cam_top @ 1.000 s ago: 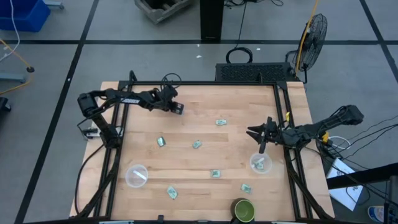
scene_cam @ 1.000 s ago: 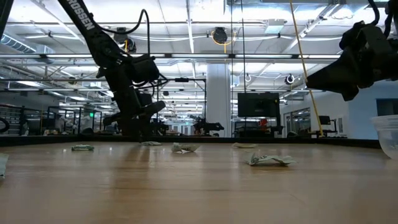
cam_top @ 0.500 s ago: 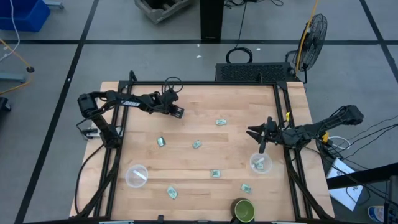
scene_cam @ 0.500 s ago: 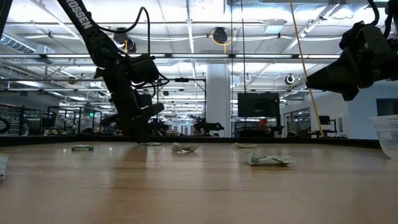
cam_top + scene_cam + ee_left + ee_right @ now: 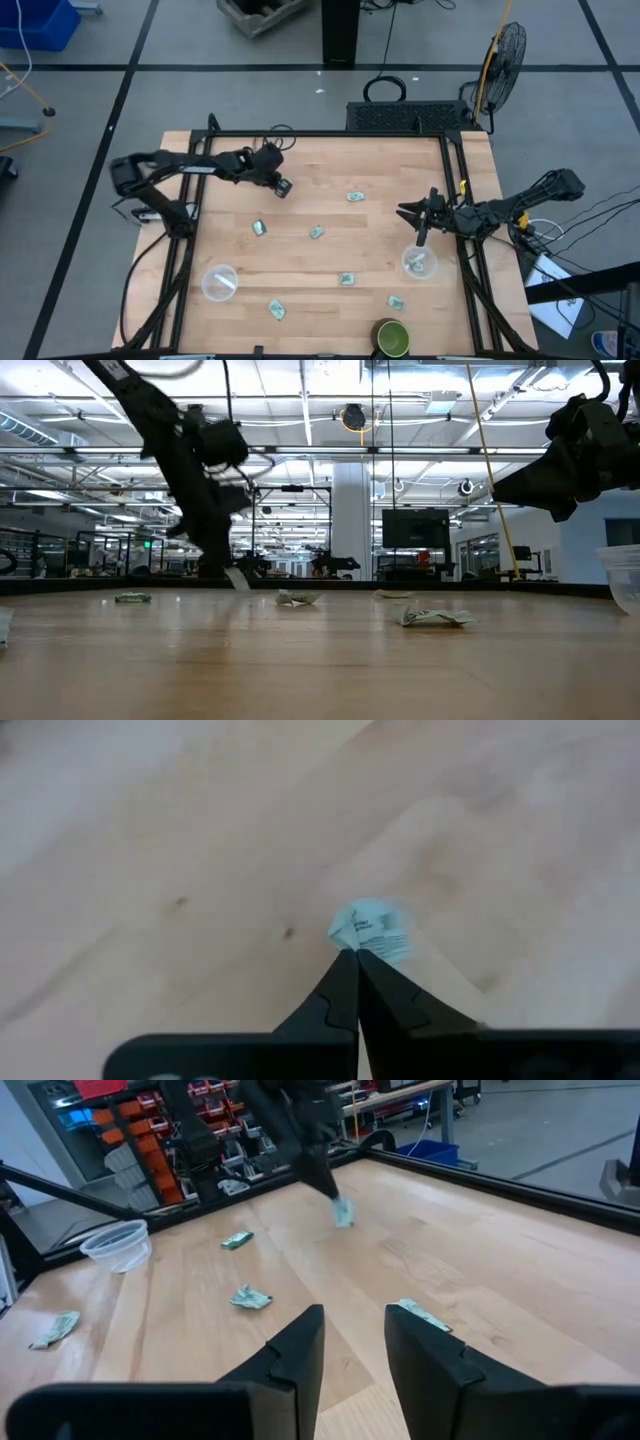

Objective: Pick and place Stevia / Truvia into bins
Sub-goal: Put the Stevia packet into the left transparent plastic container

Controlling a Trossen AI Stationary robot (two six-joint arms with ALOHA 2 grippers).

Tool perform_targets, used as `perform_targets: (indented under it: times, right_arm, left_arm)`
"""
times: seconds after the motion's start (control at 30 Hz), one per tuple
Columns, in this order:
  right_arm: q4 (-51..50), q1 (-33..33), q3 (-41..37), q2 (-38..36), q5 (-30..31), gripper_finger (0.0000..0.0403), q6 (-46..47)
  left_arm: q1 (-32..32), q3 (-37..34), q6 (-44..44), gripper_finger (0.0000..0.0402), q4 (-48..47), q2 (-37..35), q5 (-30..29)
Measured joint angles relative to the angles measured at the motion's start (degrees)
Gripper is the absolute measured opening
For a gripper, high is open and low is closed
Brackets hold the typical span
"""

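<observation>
My left gripper [image 5: 283, 188] is at the table's far left, shut on one pale green-and-white Stevia packet [image 5: 372, 930], which shows below the fingertips in the low view [image 5: 237, 578]. Other packets lie flat on the wood [image 5: 355, 196] [image 5: 259, 228] [image 5: 317, 232] [image 5: 346, 279] [image 5: 276, 310] [image 5: 396, 301]. Two clear bins stand on the table, one near left [image 5: 219, 282] and one at the right [image 5: 418, 263]. My right gripper [image 5: 420, 225] hovers open just beyond the right bin, its fingers [image 5: 300, 1350] holding nothing. My left gripper pinches the packet by one end [image 5: 358, 948] between the very tips of its two fingers. The fingers slant down from the table's left. The packet [image 5: 343, 1211] hangs tilted below the tips, close over the wood; whether its lower end touches the table I cannot tell.
A dark green cup [image 5: 392, 338] stands at the near edge, right of centre. Black frame rails [image 5: 190, 230] [image 5: 462, 200] run along the table's left and right sides. Bare wood lies between the scattered packets in the middle.
My left gripper has shut on the packet at the far left and taken hold of it. It has risen a little and shifted slightly toward the near edge, the packet coming up with it. My right gripper has kept still.
</observation>
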Motion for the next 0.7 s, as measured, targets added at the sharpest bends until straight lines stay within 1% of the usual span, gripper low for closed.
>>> perform_targets:
  times: [0.07, 0.2, 0.3, 0.37, 0.43, 0.5, 0.57, 0.63, 0.7]
  right_arm:
    - [0.02, 0.0, 0.0, -0.01, 0.2, 0.01, -0.27]
    - [0.41, 0.0, -0.02, -0.06, 1.48, 0.01, -2.85]
    - [1.4, -0.02, -0.02, -0.07, 3.88, 0.01, -5.18]
    - [3.66, -0.12, -0.02, -0.06, 4.75, 0.01, -7.65]
    - [5.89, -0.39, -0.02, -0.07, 5.57, 0.01, -10.2]
    - [8.49, -0.78, -0.02, -0.07, 5.88, 0.01, -11.87]
    - [10.42, -1.28, -0.02, -0.07, 5.87, 0.01, -13.47]
    - [11.87, -1.68, -0.02, -0.08, 5.85, 0.01, -14.79]
    - [12.6, -2.16, -0.04, -0.07, 5.85, 0.01, -16.25]
  left_arm:
    - [-1.79, 0.73, 1.42, 0.0003, -5.38, -4.55, -0.32]
    - [-7.32, 3.89, 4.69, 0.0002, -21.33, -15.35, -0.21]
    - [-14.23, 6.6, 5.54, 0.0002, -34.75, -22.49, -0.31]
    - [-20.03, 7.48, 5.06, 0.0001, -41.42, -26.09, -0.06]
    - [-26.07, 7.47, 1.22, 0.0001, -46.8, -29.07, -0.22]
    - [-32.19, 7.02, -6.42, 0.0001, -49.73, -31.19, -0.02]
    - [-38.19, 6.71, -14.77, 0.0001, -51.5, -32.06, 0.86]
    - [-43.92, 6.63, -20.39, 0.0001, -52.25, -32.09, 2.03]
    - [-49.23, 6.63, -25.39, 0.0001, -51.94, -31.58, 5.01]
